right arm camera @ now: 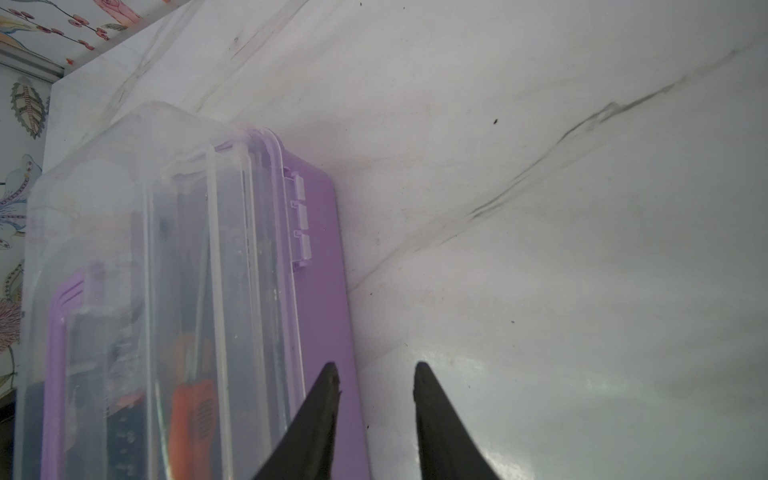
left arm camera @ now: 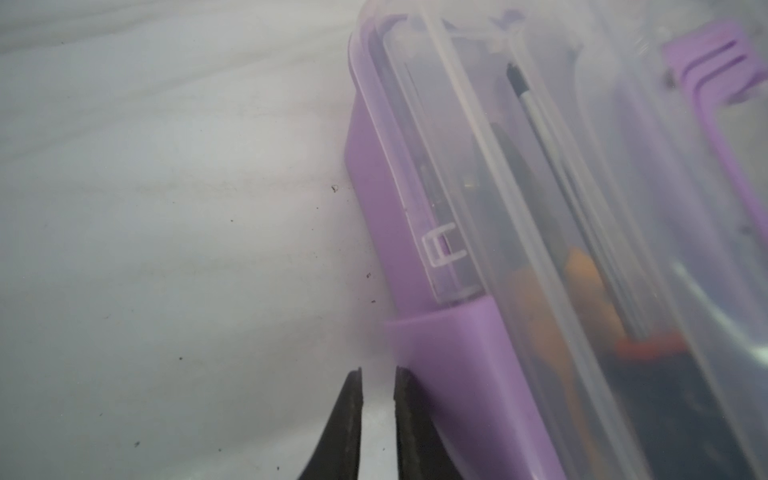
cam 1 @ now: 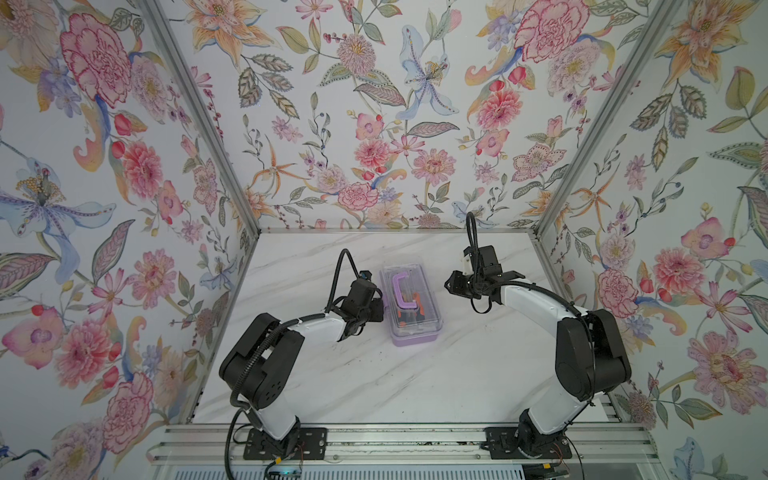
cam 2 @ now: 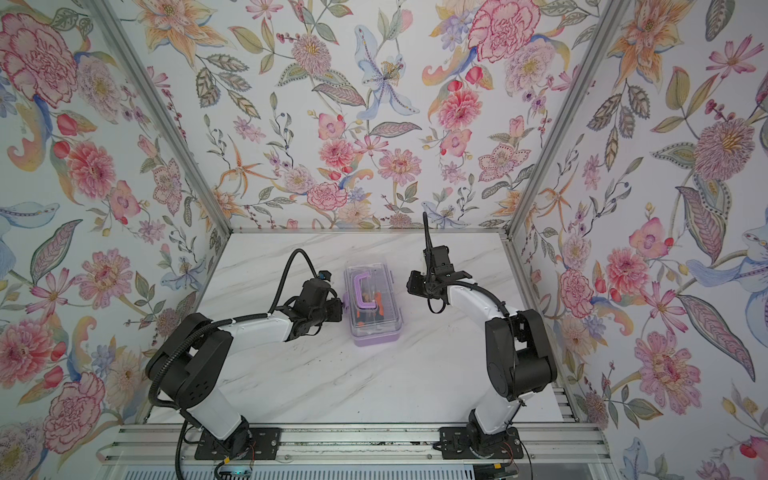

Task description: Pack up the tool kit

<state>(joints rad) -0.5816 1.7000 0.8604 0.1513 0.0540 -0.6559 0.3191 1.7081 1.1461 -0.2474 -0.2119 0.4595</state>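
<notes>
Where the box (cam 1: 415, 328) sits closed, open tabletop (cam 1: 415, 374) borders every edge.

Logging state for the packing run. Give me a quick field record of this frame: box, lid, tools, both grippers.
box: lilac tool kit box, on marble table, between the arms
lid: clear, down
tools: inside, orange handles show through lid
left gripper: nearly shut, empty, beside purple latch
right gripper: open, empty, by hinge side
</notes>
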